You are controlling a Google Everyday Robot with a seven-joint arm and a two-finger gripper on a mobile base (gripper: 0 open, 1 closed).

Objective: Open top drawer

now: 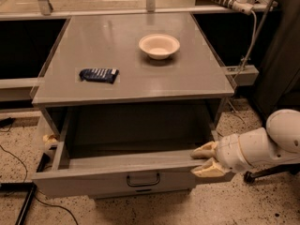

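Note:
The top drawer (pixel 117 177) is pulled far out from under the grey cabinet top. Its grey front carries a black loop handle (pixel 143 180), and its broad shallow box looks empty inside. My gripper (pixel 202 160) is at the drawer front's right end, with its cream fingers (pixel 206 150) spread above and below the front's top right corner. The white arm reaches in from the right. The lower drawers are almost hidden under the open one.
On the cabinet top (pixel 197 74) sit a cream bowl (pixel 159 45) and a dark blue snack packet (pixel 99 74). A cable runs along the speckled floor at the lower left (pixel 28 205). Dark shelving stands on both sides.

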